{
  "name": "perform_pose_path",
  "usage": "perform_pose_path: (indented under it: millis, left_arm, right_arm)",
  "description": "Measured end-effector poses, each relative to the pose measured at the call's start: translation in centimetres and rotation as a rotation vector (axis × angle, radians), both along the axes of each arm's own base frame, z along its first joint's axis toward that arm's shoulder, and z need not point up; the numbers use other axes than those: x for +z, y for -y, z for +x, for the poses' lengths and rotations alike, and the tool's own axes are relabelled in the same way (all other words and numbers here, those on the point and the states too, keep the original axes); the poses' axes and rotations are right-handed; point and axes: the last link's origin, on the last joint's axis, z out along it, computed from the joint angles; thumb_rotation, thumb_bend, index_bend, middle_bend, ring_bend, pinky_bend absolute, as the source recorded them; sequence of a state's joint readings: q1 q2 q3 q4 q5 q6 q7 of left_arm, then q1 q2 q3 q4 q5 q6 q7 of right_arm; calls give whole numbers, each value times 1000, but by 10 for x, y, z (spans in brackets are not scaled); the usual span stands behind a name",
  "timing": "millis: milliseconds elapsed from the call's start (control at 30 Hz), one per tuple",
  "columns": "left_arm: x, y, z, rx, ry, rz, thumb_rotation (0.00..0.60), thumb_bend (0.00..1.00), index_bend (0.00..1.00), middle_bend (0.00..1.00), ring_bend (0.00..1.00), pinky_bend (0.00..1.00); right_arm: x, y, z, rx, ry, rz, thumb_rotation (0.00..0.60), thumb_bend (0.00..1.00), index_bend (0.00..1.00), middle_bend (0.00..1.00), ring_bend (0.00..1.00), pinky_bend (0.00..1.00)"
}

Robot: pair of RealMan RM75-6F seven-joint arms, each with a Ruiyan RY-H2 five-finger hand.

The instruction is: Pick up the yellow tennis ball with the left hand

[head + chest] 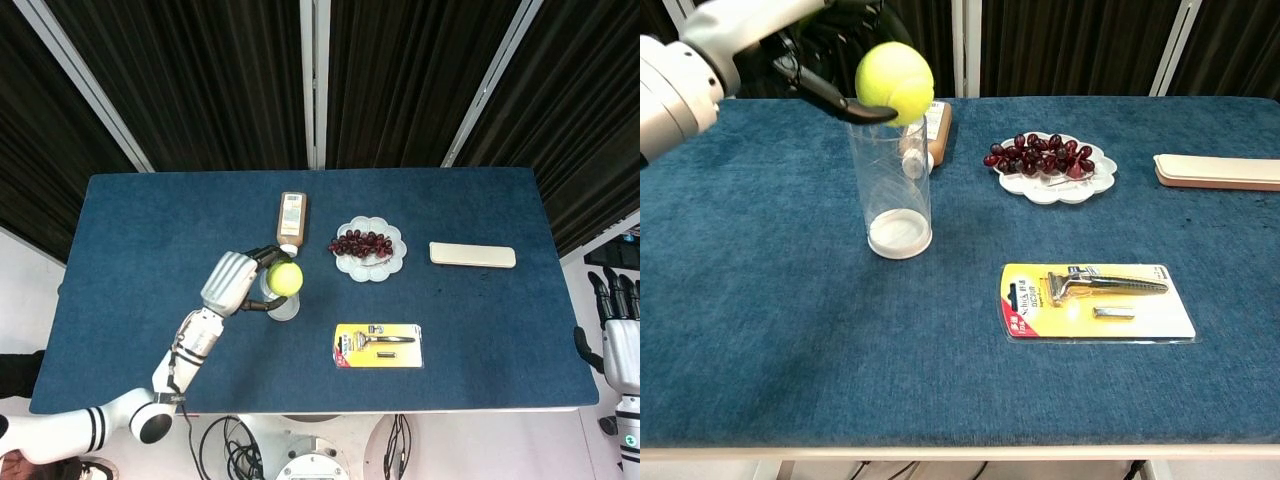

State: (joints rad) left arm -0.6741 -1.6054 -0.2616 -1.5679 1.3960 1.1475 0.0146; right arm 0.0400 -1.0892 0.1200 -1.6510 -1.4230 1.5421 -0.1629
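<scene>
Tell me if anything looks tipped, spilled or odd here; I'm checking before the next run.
Only the brown bottle lies on its side behind the clear glass. Nothing is spilled. The left robot hand holds the yellow tennis ball above the glass.

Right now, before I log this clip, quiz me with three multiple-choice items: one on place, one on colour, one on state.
1. Where is the tennis ball?
A. on the cloth
B. above the clear cup
C. on the plate

2. What colour is the razor pack's card?
A. yellow
B. green
C. white

3. What is the left hand doing?
A. resting empty
B. pressing the bottle
C. holding the ball aloft

Answers: 1 B, the ball sits over the cup's rim in both views. 2 A, its backing is yellow. 3 C, fingers wrap the ball off the table.
</scene>
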Motion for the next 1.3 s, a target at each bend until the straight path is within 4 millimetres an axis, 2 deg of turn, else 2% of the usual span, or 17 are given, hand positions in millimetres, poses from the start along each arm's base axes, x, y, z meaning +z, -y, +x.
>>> perform_pose_path:
  millis: [200,300,467,700,833,933,1033,1100,1300]
  left_arm:
    - [-6,-1,-2,10,-23,-22,600,182,199,247,187,380]
    - [-4,-2,-2,13,-5,-15,600,175,139,174,127,310]
    - [2,-2,1,-6,32,10,600,165,109,143,116,296]
    - [15,0,0,-9,57,34,600,160,127,147,107,272]
    - [32,1,-10,-4,-1,79,600,143,182,155,93,177]
    - [52,4,-28,12,-120,126,600,135,189,155,77,114]
    - [79,14,-62,51,-276,187,600,135,190,155,65,68]
    - [96,28,-91,87,-378,233,600,134,190,155,64,60]
    - [127,83,-176,238,-596,293,600,135,193,153,63,57]
  right_arm:
    - [1,-1,-3,-8,4,-4,600,327,0,0,0,0]
    - [1,-1,-3,-5,4,-7,600,327,0,0,0,0]
    - [0,-1,-3,-7,3,-4,600,327,0,0,0,0]
    - [-1,0,-1,0,1,-1,600,327,0,0,0,0]
    - [-1,-1,0,1,0,-4,600,327,0,0,0,0]
    - [-1,-1,-1,3,-3,3,600,326,0,0,0,0]
    - [0,-1,-2,9,-20,11,600,305,0,0,0,0]
    - [-1,-1,-4,11,-29,15,600,289,0,0,0,0]
    - [-11,3,-5,7,-49,55,600,248,0,0,0,0]
